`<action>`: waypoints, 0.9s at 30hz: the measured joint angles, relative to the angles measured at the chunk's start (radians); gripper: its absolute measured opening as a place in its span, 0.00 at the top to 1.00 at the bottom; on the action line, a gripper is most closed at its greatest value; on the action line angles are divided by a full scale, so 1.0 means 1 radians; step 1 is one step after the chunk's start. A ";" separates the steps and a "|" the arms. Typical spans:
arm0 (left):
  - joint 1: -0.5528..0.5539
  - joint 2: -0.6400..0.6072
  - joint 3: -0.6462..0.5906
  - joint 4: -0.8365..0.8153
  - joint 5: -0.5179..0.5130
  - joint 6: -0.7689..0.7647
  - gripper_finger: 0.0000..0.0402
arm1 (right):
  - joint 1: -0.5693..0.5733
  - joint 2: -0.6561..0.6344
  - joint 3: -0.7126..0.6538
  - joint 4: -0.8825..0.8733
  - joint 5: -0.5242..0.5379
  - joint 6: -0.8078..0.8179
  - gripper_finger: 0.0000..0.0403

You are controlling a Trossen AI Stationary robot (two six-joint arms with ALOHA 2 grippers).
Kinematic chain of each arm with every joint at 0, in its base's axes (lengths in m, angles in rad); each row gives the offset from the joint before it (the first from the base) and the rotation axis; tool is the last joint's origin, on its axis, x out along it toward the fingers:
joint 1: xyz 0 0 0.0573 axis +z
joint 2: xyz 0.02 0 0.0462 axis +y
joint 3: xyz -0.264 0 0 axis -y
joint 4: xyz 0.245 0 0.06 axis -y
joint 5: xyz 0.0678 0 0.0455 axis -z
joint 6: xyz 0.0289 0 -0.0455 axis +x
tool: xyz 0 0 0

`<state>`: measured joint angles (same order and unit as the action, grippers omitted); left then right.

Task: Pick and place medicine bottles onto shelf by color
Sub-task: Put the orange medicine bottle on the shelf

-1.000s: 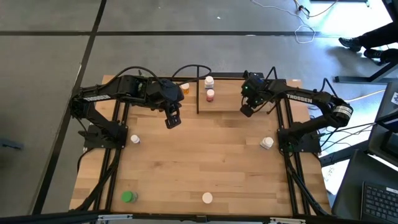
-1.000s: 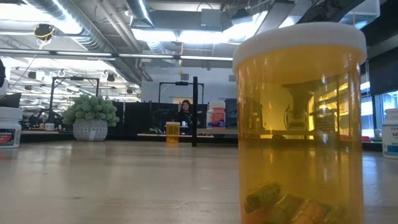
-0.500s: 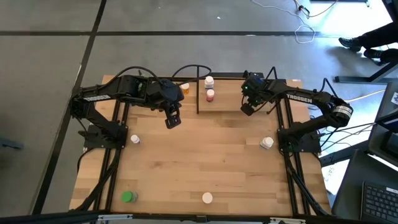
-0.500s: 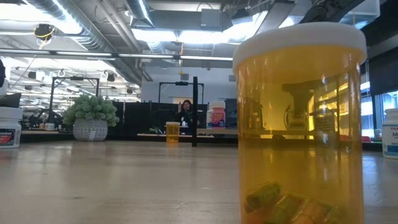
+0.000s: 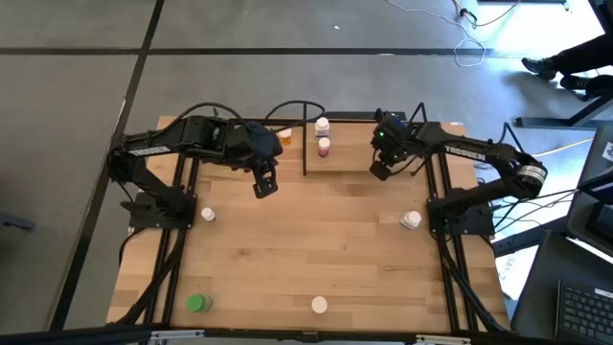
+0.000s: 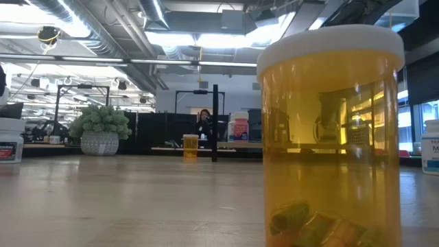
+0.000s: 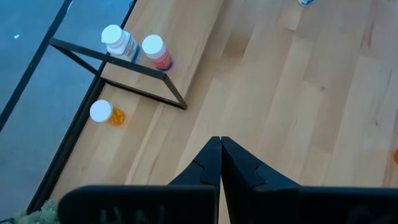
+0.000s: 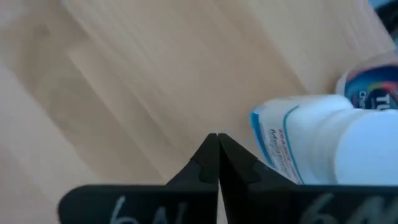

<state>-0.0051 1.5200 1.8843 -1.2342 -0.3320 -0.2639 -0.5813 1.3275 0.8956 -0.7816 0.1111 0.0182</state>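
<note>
1. Far left on the table [image 5: 316, 240], a white bottle [image 5: 208, 216] stands alone near the left arm's base, with a green bottle [image 5: 197, 304] near the front left corner; both look light, rigid and smooth, best pinched across the body below the cap.
2. The left gripper [image 5: 265, 183] hangs over bare wood just in front of the shelf [image 5: 345, 153], its fingers [image 7: 208, 163] pressed together on nothing.
3. An orange bottle [image 5: 284, 136] stands at the back edge, outside the shelf's black frame; that thin frame and its posts may crowd a gripper reaching in.
4. On the shelf's left end stand a white bottle [image 5: 322, 125] and a pink-red bottle [image 5: 324, 146], just beside each other; small and top-heavy, they would likely tip if nudged.
5. A white-capped bottle [image 5: 319, 305] waits at the front edge, well apart from both arms.
6. The right gripper [image 5: 380, 169] hovers at the shelf's right end, clenched and empty, with a white-labelled bottle [image 8: 317, 143] standing close ahead of its fingertips.
7. Another white bottle [image 5: 411, 220] sits near the right arm's base.
</note>
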 joint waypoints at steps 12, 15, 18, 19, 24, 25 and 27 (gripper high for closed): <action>0.000 0.000 0.000 -0.065 -0.130 -0.111 1.00 | 0.267 -0.182 0.161 0.005 -0.002 0.001 1.00; 0.000 0.000 0.000 -0.082 -0.131 -0.148 1.00 | 0.348 -0.183 0.215 0.004 -0.004 -0.003 1.00; 0.000 0.000 0.000 -0.092 -0.132 -0.180 1.00 | 0.420 -0.183 0.263 0.006 -0.008 -0.012 1.00; 0.000 0.000 0.000 -0.101 -0.132 -0.196 1.00 | 0.438 -0.183 0.281 0.004 -0.008 -0.011 1.00; -0.004 -0.006 0.000 -0.205 -0.155 -0.291 1.00 | 0.519 -0.183 0.356 0.008 -0.008 0.000 1.00; -0.009 -0.006 0.000 -0.230 -0.161 -0.317 1.00 | 0.533 -0.182 0.363 0.006 -0.009 0.004 1.00; -0.022 -0.006 0.000 -0.279 -0.165 -0.366 1.00 | 0.560 -0.182 0.374 0.007 -0.044 0.004 1.00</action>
<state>-0.0270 1.5143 1.8843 -1.5128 -0.4965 -0.6300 -0.0211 1.1450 1.2696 -0.7746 0.0671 0.0224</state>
